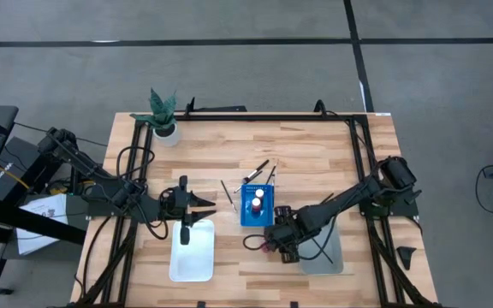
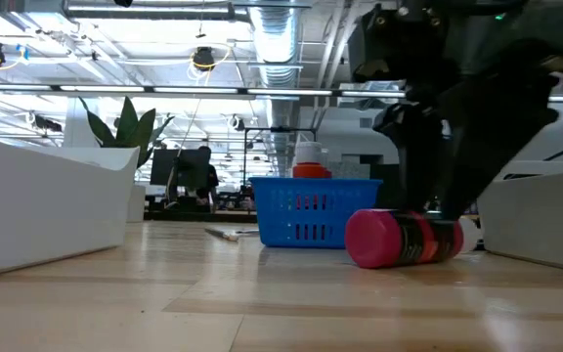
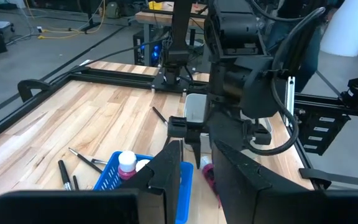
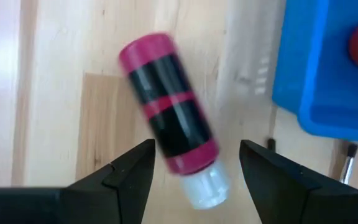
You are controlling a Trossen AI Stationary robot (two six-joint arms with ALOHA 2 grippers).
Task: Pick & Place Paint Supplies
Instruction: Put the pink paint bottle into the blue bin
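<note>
A red paint bottle (image 4: 169, 112) is being straddled, untouched, by the spread fingers of the right gripper (image 4: 194, 165) at lower centre of the high view, beside the blue rack (image 1: 256, 205); the left gripper (image 1: 202, 204), empty and part-open, is being held centre-left

Red paint bottle (image 4: 169, 102) with black label and white cap lying on the wooden tabletop (image 4: 61, 81), right gripper (image 4: 194, 163) fingers spread astride its capped end, blue rack (image 4: 325, 68) near.

Red paint bottle (image 4: 169, 102), black label, white cap: lying flat on counter directly under my open right tool (image 4: 194, 165).
</note>
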